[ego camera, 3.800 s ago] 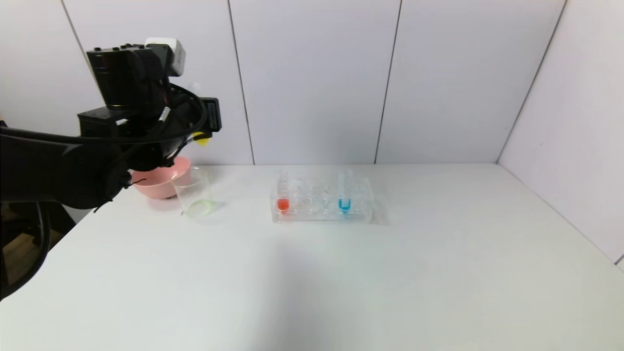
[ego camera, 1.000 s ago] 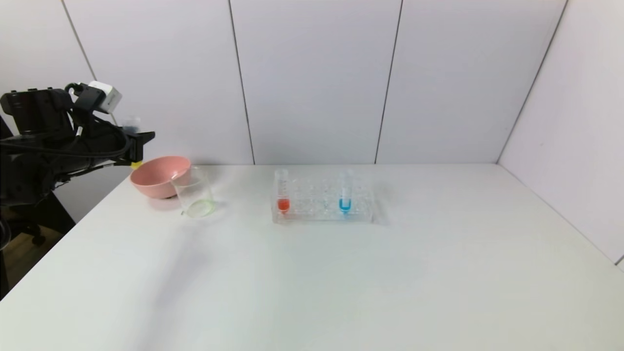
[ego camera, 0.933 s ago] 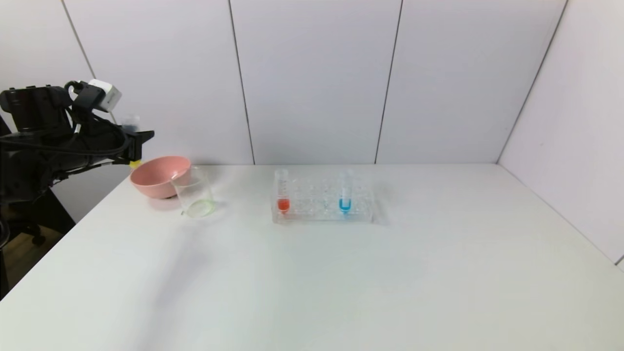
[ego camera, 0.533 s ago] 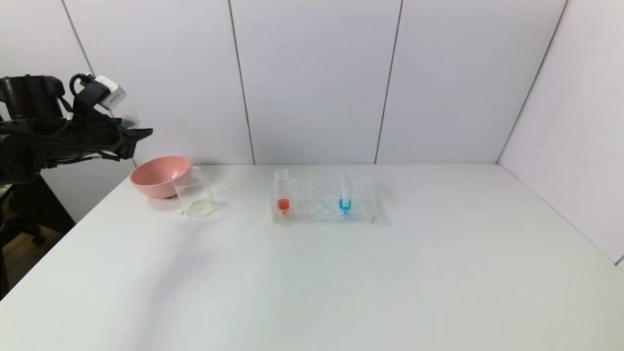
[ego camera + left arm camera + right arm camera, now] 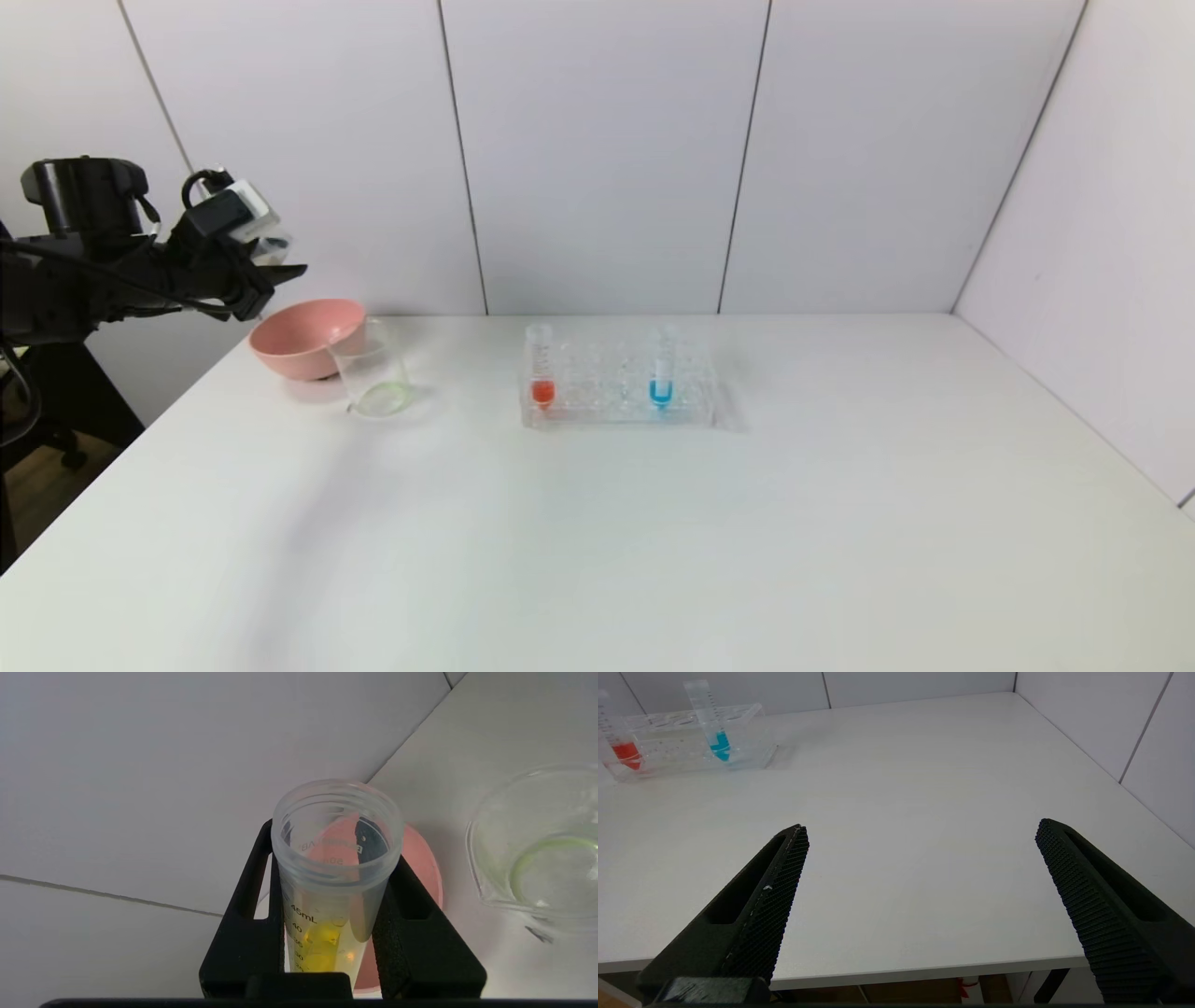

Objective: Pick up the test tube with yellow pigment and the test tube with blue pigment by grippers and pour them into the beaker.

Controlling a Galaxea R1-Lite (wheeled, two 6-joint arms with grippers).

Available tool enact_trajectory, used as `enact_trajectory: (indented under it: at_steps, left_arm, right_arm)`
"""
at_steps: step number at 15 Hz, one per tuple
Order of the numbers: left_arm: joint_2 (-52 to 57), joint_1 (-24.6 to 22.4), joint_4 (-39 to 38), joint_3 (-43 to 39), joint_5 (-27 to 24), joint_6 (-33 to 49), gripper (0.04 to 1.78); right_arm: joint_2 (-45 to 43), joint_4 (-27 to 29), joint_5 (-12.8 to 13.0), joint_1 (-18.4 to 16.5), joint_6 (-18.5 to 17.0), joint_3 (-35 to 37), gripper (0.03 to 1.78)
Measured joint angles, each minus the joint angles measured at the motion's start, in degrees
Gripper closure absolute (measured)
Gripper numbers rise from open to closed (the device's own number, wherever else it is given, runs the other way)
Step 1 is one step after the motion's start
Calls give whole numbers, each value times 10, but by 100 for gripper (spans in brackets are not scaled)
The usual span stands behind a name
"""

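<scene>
Lowered and swung toward the pink bowl point(image 5: 305, 336) since a second ago, left tool point(image 5: 280, 273) clamps yellow tube point(image 5: 334, 877), mouth forward over the bowl; beaker point(image 5: 372, 366) just beyond on bench point(image 5: 653, 523); blue tube point(image 5: 661, 366) racked, nearer the gaping right tool point(image 5: 920, 896).

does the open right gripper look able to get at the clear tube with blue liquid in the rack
Probably yes: the right gripper is open and empty, bare white table lies between, and the blue-liquid tube stands upright in the clear rack.

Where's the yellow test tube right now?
The test tube with yellow pigment is clamped in the left gripper, held in the air at the table's far left, above and just left of the pink bowl.
</scene>
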State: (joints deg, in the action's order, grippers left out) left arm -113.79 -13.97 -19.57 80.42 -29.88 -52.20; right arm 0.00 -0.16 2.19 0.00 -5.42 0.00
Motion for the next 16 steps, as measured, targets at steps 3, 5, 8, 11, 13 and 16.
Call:
enact_trajectory:
  at_steps: [3,5,8,11,13,16]
  left_arm:
    - [-9,2,17,8,-3,-64,129]
    - [-10,3,18,9,-4,-71,129]
    - [-9,5,53,14,-4,-74,129]
    - [-4,6,134,38,-2,-85,129]
    - [-3,6,198,65,-1,-105,129]
    - [-3,6,263,101,4,-131,129]
  right_arm:
    - [0,0,0,0,0,0,4]
    - [0,0,0,0,0,0,4]
    - [0,0,0,0,0,0,4]
    - [0,0,0,0,0,0,4]
    - [0,0,0,0,0,0,4]
    - [0,0,0,0,0,0,4]
